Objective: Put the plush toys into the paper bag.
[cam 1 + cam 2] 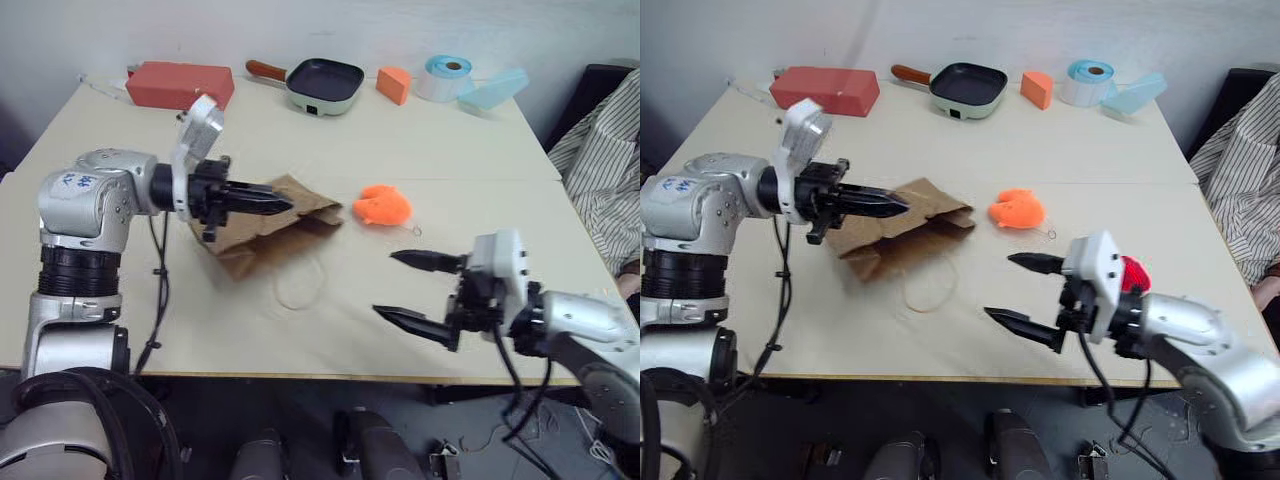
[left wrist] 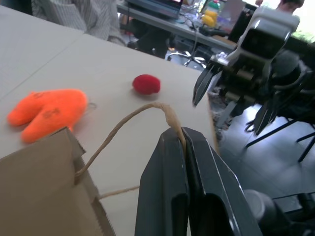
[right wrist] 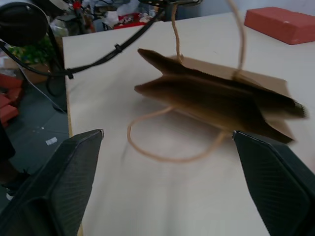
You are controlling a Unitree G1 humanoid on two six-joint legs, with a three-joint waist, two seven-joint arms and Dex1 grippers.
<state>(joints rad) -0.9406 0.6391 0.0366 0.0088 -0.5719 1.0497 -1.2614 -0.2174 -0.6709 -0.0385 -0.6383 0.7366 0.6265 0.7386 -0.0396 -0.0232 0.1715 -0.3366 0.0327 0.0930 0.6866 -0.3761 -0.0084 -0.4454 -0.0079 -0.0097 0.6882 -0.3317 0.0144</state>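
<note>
Left pincer (image 2: 184, 147) clamped on paper bag (image 1: 265, 225) handle cord, bag at desk (image 1: 420, 150) centre. Right pincer (image 1: 410, 290) spread wide, empty, near front edge. Orange toy (image 1: 383, 205) beside bag; red toy (image 2: 146, 84) toward right edge. Pan (image 1: 320, 85), red block (image 1: 180, 84), orange wedge (image 1: 394, 84) along far edge.

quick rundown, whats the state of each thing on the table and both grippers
paper bag: lying on its side, mouth partly open, one handle lifted
left gripper: jaws shut on the bag's handle
right gripper: jaws open, holding nothing
orange plush toy: loose on the table, outside the bag
red plush toy: loose on the table, outside the bag
</note>
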